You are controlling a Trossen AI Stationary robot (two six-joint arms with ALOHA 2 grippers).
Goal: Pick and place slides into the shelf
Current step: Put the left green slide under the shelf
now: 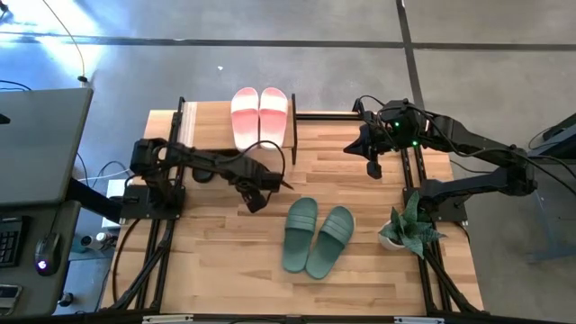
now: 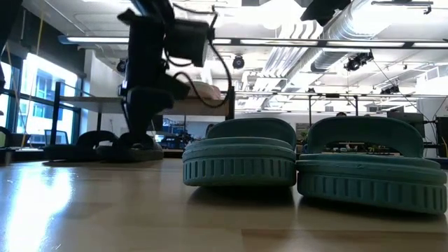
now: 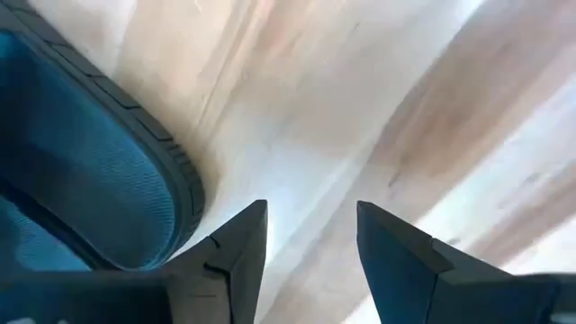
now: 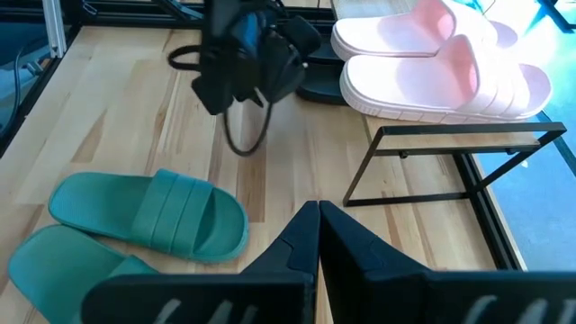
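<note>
The left gripper (image 1: 255, 200), jaws spread and empty, hangs low beside the black rubber slides (image 4: 317, 84) under the shelf (image 4: 468, 135) with its pale pink pair (image 1: 259, 115). It should close on the black slides and lift them out by the strap. The right gripper (image 4: 317, 225), fingers pressed together, waits near the shelf's end.

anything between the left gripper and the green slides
Nothing visible. The left gripper, fingers apart and empty, hangs over bare table just beside the green slides; only open wood lies between them. The right gripper waits shut, off to the side.
</note>
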